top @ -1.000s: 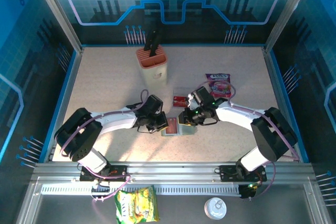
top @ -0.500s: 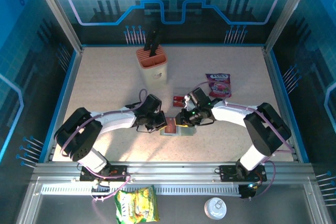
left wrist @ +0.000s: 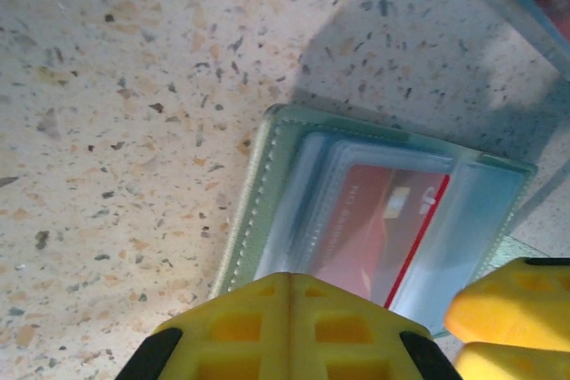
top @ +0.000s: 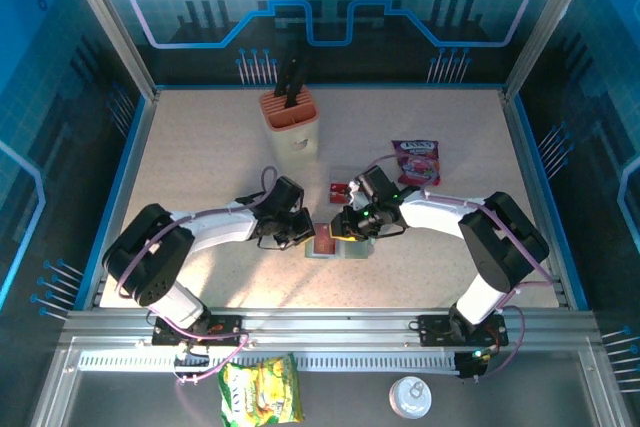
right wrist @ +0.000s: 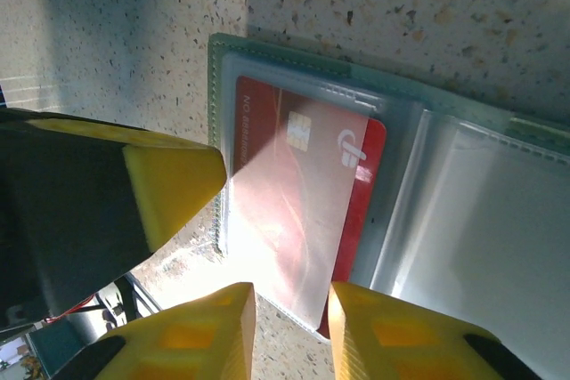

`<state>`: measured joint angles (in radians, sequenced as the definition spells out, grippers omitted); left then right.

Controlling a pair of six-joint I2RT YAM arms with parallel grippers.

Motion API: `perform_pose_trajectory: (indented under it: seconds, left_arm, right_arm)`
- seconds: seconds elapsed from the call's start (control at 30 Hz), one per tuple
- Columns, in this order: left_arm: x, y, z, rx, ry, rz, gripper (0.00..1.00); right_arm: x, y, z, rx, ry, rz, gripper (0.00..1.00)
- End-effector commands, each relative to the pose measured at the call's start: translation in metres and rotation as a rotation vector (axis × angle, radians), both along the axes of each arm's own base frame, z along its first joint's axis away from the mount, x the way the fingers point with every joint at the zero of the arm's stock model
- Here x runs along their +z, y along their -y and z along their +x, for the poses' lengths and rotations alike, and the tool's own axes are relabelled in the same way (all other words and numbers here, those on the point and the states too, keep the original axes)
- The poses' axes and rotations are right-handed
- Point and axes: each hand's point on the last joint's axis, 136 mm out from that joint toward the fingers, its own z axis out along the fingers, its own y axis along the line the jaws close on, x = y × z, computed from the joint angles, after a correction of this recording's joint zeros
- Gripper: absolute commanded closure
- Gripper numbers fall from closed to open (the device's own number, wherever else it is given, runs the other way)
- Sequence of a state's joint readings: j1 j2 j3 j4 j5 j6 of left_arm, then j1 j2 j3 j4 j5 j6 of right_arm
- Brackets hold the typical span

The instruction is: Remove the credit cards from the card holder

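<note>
The card holder (top: 336, 247) lies open on the table between both arms, a green-edged wallet (left wrist: 267, 175) with clear pockets (right wrist: 463, 193). One red credit card (right wrist: 303, 193) sits in its pocket, lower end poking out; the same credit card (left wrist: 374, 229) shows in the left wrist view. My left gripper (left wrist: 289, 280) is shut, its tips resting at the holder's edge (top: 300, 238). My right gripper (right wrist: 289, 298) is open a little, its fingers either side of the card's protruding end (top: 350, 229). The left gripper's finger (right wrist: 169, 186) is close beside it.
A clear plastic stand (top: 342, 190) holding red cards is just behind the holder. A purple snack packet (top: 417, 160) lies to the right and an orange knife block (top: 291, 119) stands at the back. Below the table's front rail are a yellow packet (top: 260, 390) and a white lid (top: 410, 397).
My right gripper has shifted slightly left toward the holder and its jaws have parted a little. The left gripper has stayed shut at the holder's edge.
</note>
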<state>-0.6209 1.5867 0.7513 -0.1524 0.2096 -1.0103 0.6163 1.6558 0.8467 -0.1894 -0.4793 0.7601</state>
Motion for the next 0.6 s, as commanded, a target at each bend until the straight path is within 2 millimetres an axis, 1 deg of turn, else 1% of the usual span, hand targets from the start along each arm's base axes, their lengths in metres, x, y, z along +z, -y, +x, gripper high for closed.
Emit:
perform_pose_trajectory:
  seconds: [0.0,0.2,0.4,0.57]
  left_arm:
    - [0.001,0.004,-0.001,-0.032,-0.007,-0.015,1.00]
    - [-0.003,0.002,-0.008,-0.024,-0.027,-0.021,1.00]
    - [-0.004,0.001,-0.010,-0.020,-0.034,-0.017,1.00]
    - [-0.004,0.000,-0.011,-0.018,-0.036,-0.012,1.00]
  right_arm:
    - [0.003,-0.008,0.000,0.012,-0.002,0.011,0.72]
    - [0.001,-0.008,0.000,0.014,-0.004,0.008,0.71]
    - [-0.003,-0.010,0.000,0.022,-0.014,0.011,0.71]
    - [-0.006,-0.013,0.000,0.022,-0.020,0.023,0.74]
